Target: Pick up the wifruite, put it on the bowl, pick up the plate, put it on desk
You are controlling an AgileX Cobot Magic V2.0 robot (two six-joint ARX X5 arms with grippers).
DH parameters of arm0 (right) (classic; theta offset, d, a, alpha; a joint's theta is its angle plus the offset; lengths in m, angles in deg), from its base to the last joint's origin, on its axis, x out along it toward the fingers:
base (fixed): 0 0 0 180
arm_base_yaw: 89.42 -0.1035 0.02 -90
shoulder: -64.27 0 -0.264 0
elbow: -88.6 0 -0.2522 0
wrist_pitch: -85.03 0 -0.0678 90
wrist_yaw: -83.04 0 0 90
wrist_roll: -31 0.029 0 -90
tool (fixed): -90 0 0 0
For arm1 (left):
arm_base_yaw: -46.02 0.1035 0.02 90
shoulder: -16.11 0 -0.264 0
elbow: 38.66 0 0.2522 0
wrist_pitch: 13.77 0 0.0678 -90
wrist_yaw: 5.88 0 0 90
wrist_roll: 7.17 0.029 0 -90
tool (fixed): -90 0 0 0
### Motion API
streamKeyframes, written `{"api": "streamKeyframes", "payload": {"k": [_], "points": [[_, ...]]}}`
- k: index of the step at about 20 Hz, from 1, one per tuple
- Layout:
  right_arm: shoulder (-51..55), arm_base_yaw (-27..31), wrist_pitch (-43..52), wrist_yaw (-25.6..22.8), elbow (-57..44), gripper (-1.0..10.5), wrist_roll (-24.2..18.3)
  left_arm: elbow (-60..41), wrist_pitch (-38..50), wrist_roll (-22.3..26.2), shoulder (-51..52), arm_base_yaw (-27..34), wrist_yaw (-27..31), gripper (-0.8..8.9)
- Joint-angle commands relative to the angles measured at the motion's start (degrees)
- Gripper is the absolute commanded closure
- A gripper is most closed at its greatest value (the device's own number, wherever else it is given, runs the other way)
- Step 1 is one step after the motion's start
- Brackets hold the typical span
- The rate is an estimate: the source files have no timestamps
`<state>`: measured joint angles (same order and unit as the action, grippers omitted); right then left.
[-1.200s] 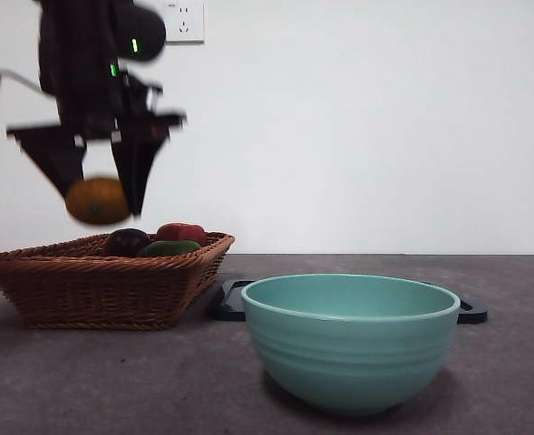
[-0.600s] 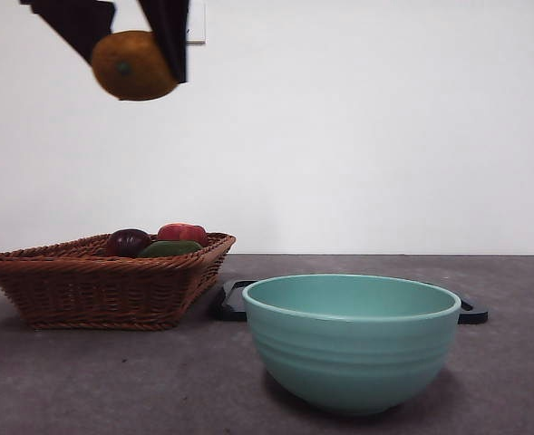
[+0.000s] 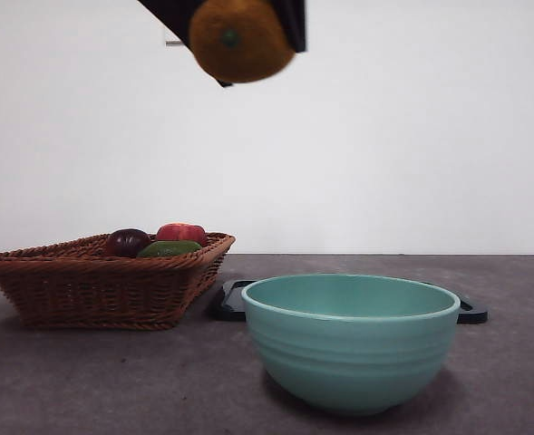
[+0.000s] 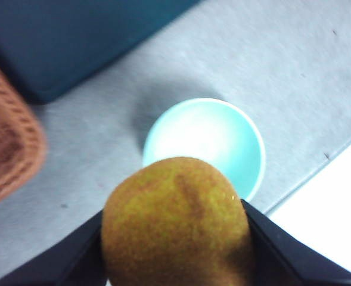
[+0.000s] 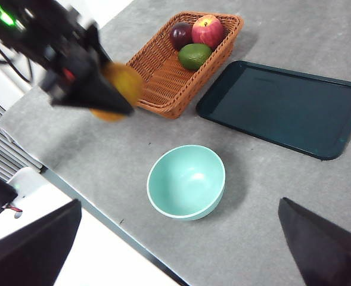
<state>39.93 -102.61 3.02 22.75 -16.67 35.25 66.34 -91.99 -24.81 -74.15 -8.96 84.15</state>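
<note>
Wifruite [image 3: 240, 38], orange-brown with a green stem spot, hangs at the top of the front frame, left of centre, clamped between the black jaws of the left claw [image 4: 176, 238] and well above the counter [image 3: 112, 381]. Lower down, right of centre, the mint-green bowl [image 3: 351, 340] stands empty on the counter. Behind it lies a dark flat tray [image 5: 282, 107]. At the left sits a wicker basket [image 3: 94, 285] with a purple fruit [image 3: 126, 242], a red apple [image 3: 181, 233] and a green fruit [image 3: 169, 247]. The right claw [image 5: 181, 250] hovers high over the scene, jaws spread wide and empty.
</note>
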Motion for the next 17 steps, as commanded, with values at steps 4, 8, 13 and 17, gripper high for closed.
{"api": "streamKeyframes", "payload": {"k": [4, 8, 13, 17], "points": [[-0.11, -0.28, -0.22, -0.17, 4.26, 3.6, -0.44, 1.36, 1.51, -1.49, -4.90, -2.99, -0.02, 6.32], [-0.11, -0.28, -0.63, -0.15, 4.85, 3.6, -0.42, 1.36, 2.03, -1.49, -9.70, -4.44, -0.02, 6.32], [-0.11, -0.28, -1.05, -0.17, 4.85, 3.6, -0.42, 1.36, 4.96, -1.38, -16.55, -6.36, -0.02, 6.32], [-0.11, -0.28, -1.05, -0.17, 4.85, 3.6, -0.42, 1.36, 6.16, -1.03, -20.48, -6.54, 0.00, 6.32]]}}
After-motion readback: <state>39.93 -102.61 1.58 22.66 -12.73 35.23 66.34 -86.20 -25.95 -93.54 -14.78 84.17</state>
